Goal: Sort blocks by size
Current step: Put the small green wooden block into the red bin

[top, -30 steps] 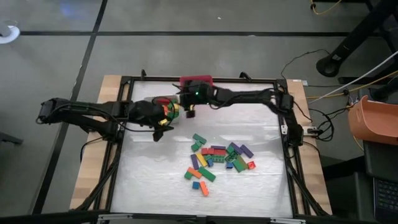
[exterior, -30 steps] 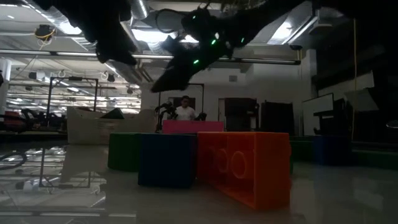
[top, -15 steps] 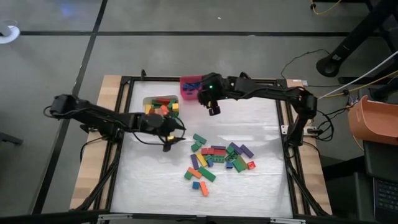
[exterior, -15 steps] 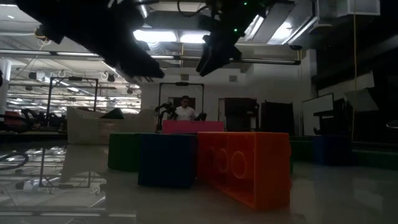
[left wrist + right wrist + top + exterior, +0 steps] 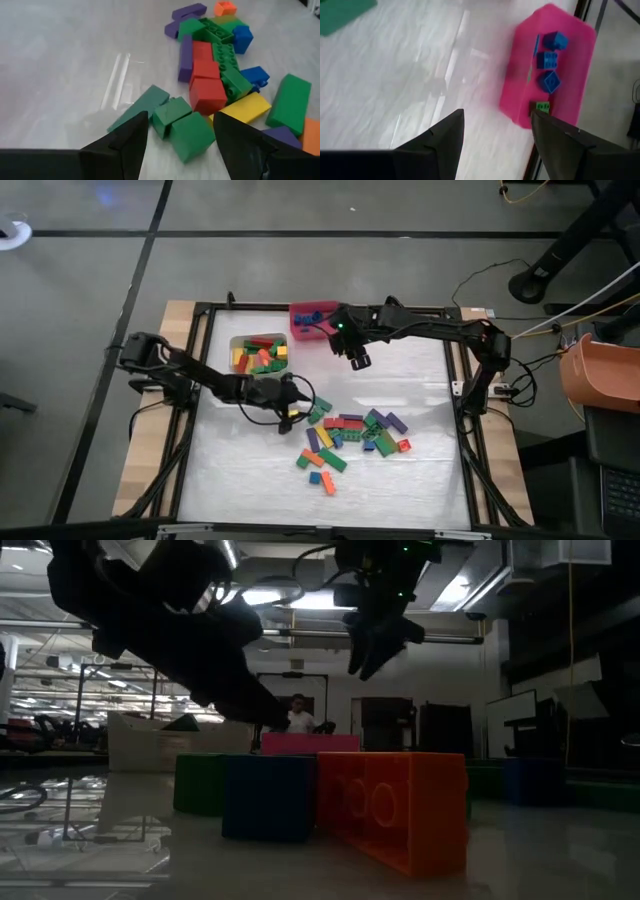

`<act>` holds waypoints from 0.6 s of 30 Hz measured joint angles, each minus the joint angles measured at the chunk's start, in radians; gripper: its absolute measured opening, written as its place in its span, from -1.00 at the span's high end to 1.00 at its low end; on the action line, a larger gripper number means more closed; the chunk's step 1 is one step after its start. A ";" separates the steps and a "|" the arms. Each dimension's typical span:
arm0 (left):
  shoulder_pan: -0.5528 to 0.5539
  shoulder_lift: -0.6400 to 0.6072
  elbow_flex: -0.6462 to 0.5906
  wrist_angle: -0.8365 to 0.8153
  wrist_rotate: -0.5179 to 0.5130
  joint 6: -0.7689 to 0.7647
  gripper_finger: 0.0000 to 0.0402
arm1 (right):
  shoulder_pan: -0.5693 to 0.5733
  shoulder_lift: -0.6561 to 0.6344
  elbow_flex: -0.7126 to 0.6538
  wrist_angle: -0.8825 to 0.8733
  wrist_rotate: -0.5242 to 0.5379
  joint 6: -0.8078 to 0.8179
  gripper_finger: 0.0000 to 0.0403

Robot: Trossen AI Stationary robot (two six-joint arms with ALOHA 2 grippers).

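Start at the left of the table: the left arm has swung away from the white bin (image 5: 258,353) at about eleven o'clock and now reaches toward the centre, so its unloading trip appears finished and a new pick is beginning. The left gripper (image 5: 296,406) hangs with its fingers spread and nothing between them, just beside the far-left edge of the loose blocks (image 5: 350,437); from its wrist camera you see a small green block (image 5: 192,136) lying between the fingertips, with a teal bar (image 5: 141,108) to one side and a red block (image 5: 207,94) touching it on the other. The white bin already holds a mix of red, green, yellow and orange bricks. Moving right, the red bin (image 5: 311,319) at twelve o'clock contains a few blue bricks (image 5: 550,59) and one small green brick at its rim. The right gripper (image 5: 359,361) has drawn back from that bin toward the table's centre; its fingers are likewise released and empty, so treat its last drop as complete. The remaining pile sits at about five o'clock from centre, roughly twenty pieces, both short squares and long bars. Judge the task as well short of done. Expect the left gripper's next descent to need care, since neighbouring blocks crowd the green one.
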 joint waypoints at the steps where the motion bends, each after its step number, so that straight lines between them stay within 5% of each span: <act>1: -0.010 0.013 0.009 -0.004 -0.013 -0.002 -0.05 | 0.000 0.000 0.000 -0.008 0.008 -0.001 -0.13; 18: -0.177 0.082 0.081 -0.033 -0.370 -0.079 -0.05 | 0.001 0.000 0.000 -0.037 0.024 -0.005 -0.13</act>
